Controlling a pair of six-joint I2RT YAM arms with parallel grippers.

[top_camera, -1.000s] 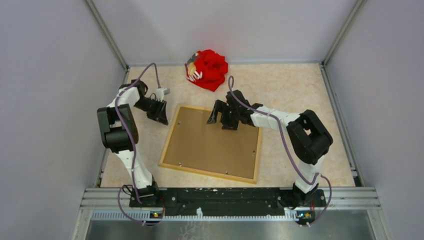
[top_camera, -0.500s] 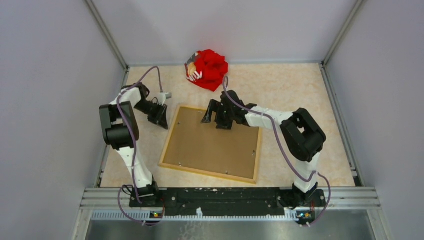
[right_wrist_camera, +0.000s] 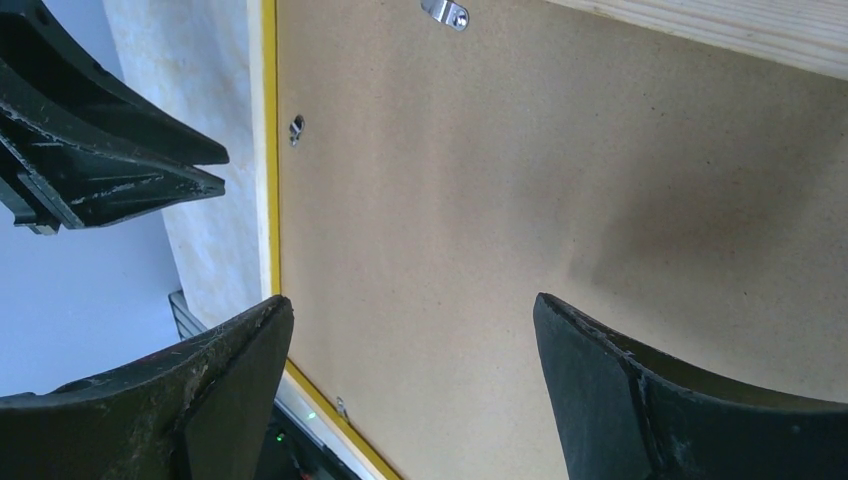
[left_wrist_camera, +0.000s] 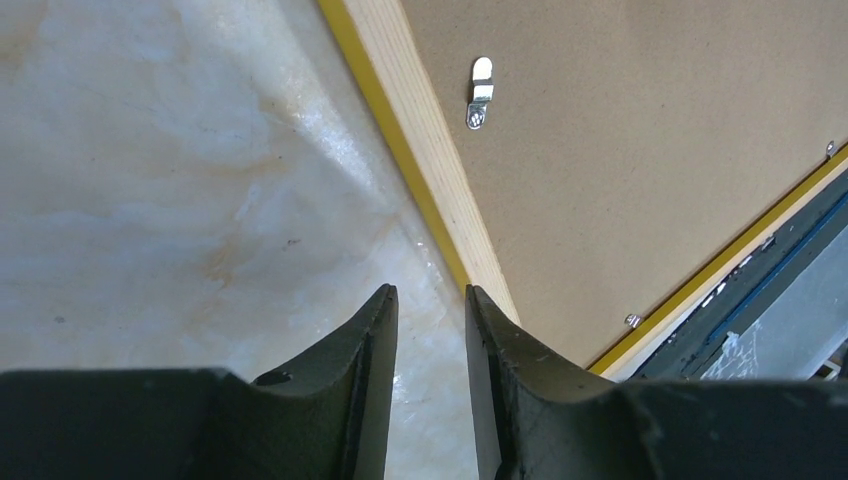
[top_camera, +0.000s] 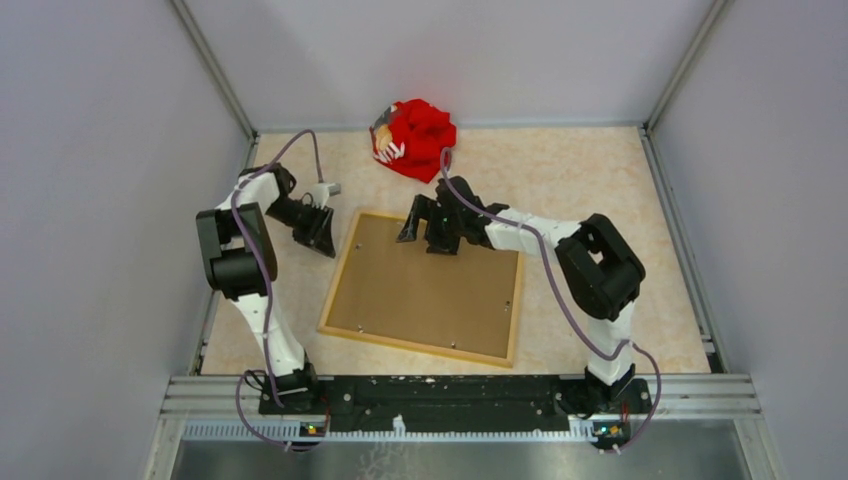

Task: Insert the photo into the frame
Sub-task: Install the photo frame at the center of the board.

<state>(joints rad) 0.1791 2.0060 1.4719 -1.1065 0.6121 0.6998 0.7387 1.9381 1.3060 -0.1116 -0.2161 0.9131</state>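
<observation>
**Frame lies face down, print out of sight**

Grey walls (top_camera: pixel 100 200) close in a pale marbled table (top_camera: pixel 600 170) on three sides. Most of the table's middle is taken by the frame (top_camera: pixel 416 346), lying flat with its light wooden reverse up and a thin yellow edge showing round the outside. Its long axis runs left to right, turned slightly so the right end sits nearer the arm bases. A plain brown backing board (top_camera: pixel 430 290) fills the opening. The photo is not visible in any view, so I cannot tell whether it lies under the board or elsewhere.

The right gripper (top_camera: pixel 422 240) hangs over the board's far long edge, towards the far-left corner, with its jaws spread wide and nothing between them. The left gripper (top_camera: pixel 324 242) sits just outside the left short rail near that same corner. Its jaws are only narrowly apart and empty, with bare table showing through the gap; the rail lies just to the right of its tips.

A crumpled red cloth (top_camera: pixel 420 137) rests at the far edge, well apart from the frame. Small metal turn clips (left_wrist_camera: pixel 481 92) sit just inside the rails on the board.

The far-left corner looks like the pivot of the next move: the left gripper is nearer the rail, while the right is better placed for the board or a clip.
</observation>
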